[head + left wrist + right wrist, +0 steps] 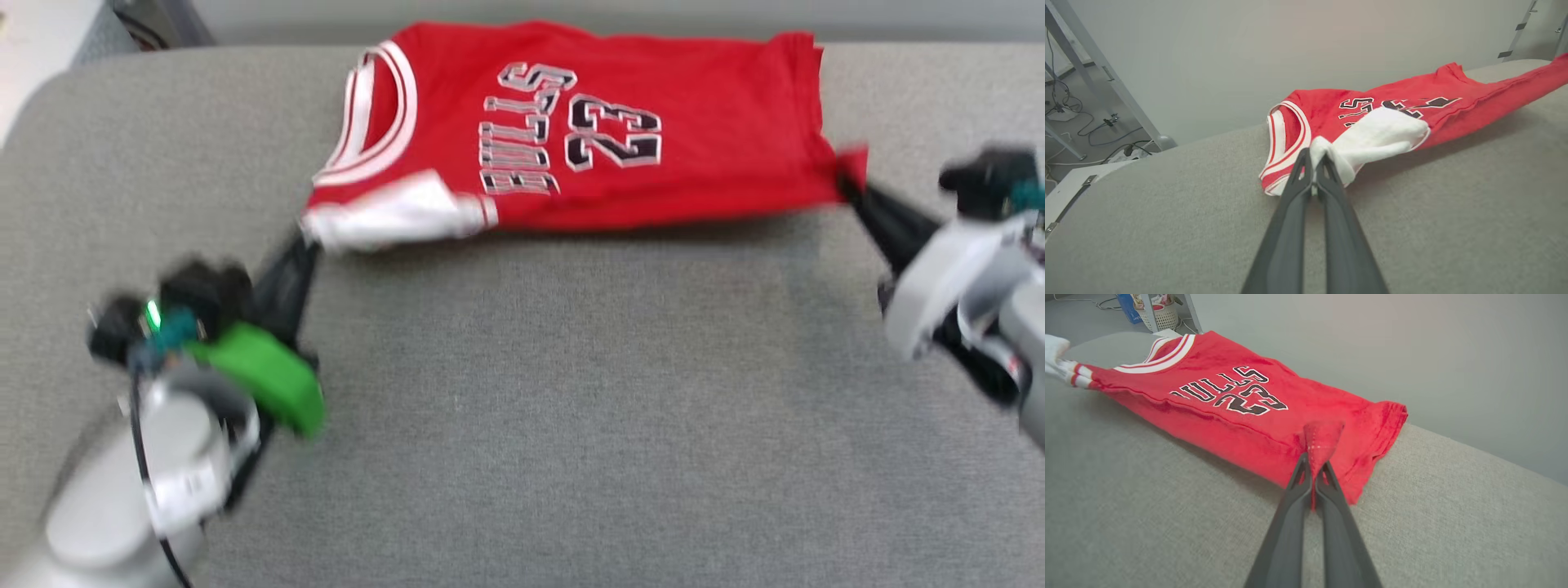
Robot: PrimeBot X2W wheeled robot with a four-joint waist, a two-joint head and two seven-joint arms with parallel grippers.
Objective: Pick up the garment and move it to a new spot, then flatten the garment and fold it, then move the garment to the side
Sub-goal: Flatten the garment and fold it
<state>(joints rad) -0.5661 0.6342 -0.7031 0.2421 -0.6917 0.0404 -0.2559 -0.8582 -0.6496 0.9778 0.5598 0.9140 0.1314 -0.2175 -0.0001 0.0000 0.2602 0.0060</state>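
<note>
Red jersey (718, 122), black lettering face up, stretched along the far edge of the grey bench (531, 408), left hand (309, 243) pinching its white sleeve (392, 216), right hand (846, 183) pinching the hem corner (854, 160).

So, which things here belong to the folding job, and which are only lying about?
Belonging to the job: the garment, the left gripper shut on its white sleeve, the right gripper shut on its red hem, the grey surface under it.
Only lying about: floor cables, white basket, blue box.
</note>
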